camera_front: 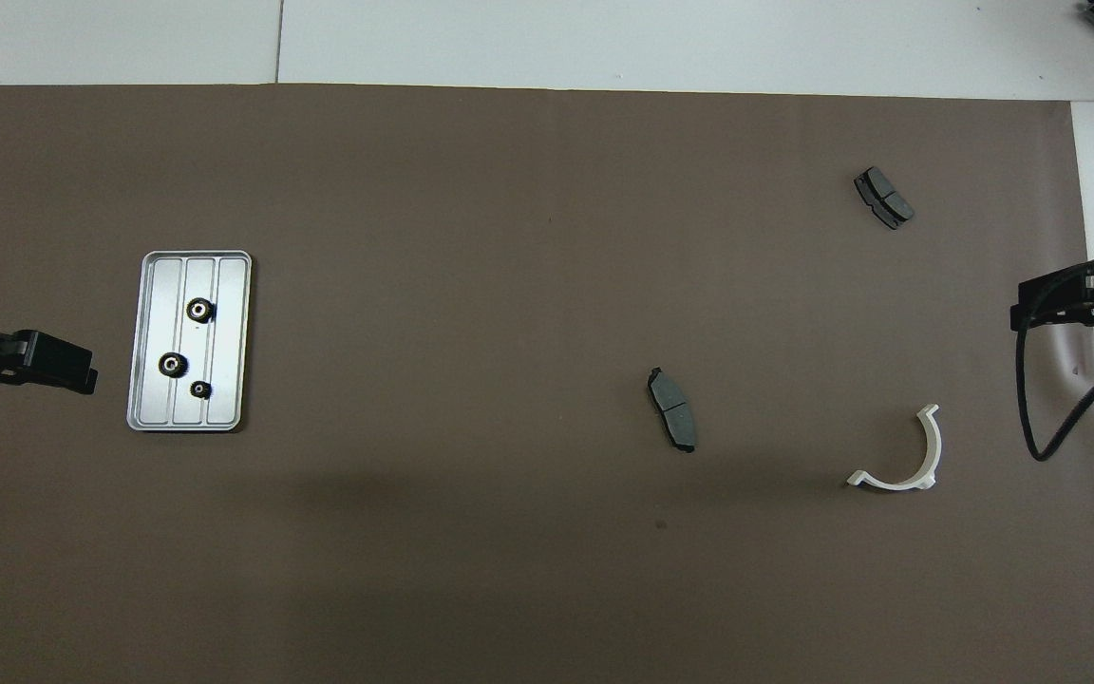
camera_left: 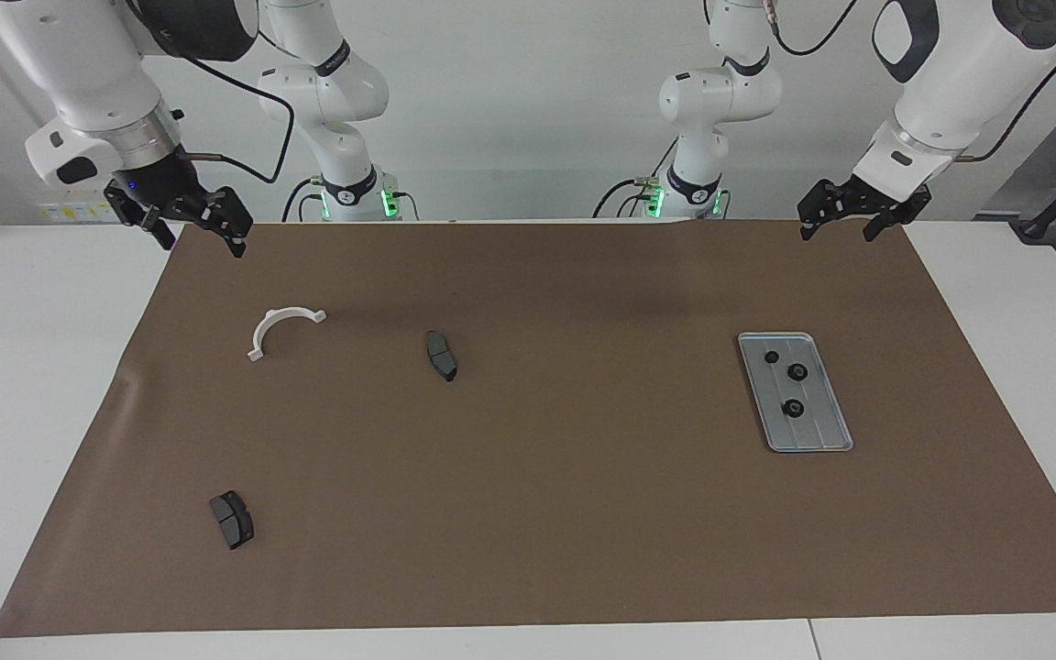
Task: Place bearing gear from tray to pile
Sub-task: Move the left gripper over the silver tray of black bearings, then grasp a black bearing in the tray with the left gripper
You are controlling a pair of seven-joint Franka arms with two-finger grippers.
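Observation:
The silver-grey ridged tray lies on the brown mat toward the left arm's end. Three small black bearing gears sit in it: one nearest the robots, one in the middle, one farthest. The pile is scattered toward the right arm's end: a white half-ring bracket and two dark brake pads. My left gripper is open and empty, raised over the mat beside the tray. My right gripper is open and empty, raised over the mat's edge.
The brown mat covers most of the white table. A black cable hangs from the right arm near the bracket. Both arm bases stand at the table's robot edge.

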